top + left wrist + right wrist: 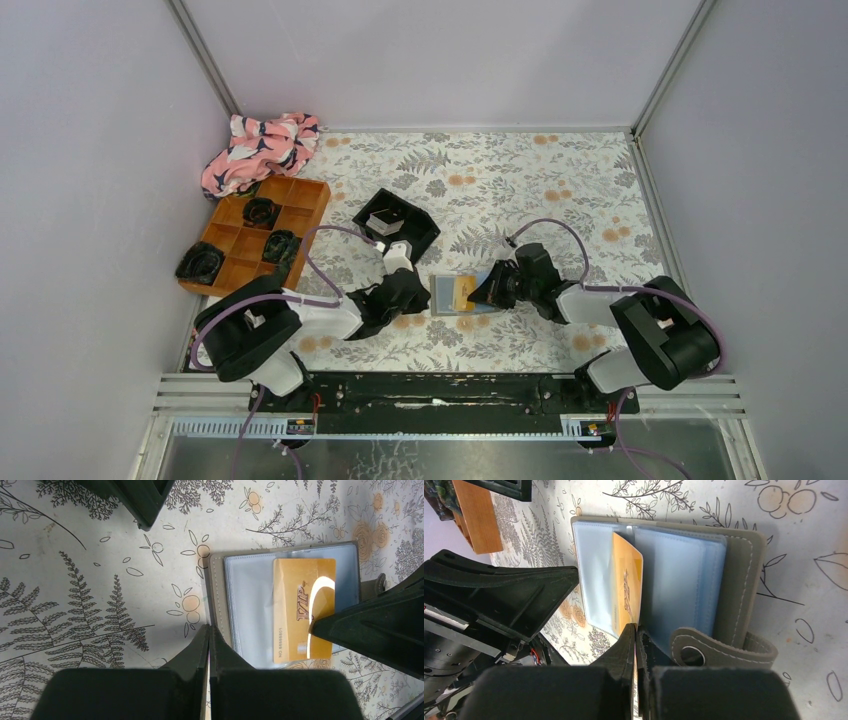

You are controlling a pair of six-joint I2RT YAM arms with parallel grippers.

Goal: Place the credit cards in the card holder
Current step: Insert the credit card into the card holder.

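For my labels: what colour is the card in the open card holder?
The card is gold-orange with dark lettering; left wrist view shows it best.

- Floral-print table cover [520, 180], grey ferns w/ orange blooms.
- Pink patterned cloth [258, 150], bunched in far-left corner.
- Orange compartment tray [303, 200] just beside cloth; black objs [262, 211] in compartments.
- Black sq. tray [422, 228] near table centre, tilted diamond-wise.
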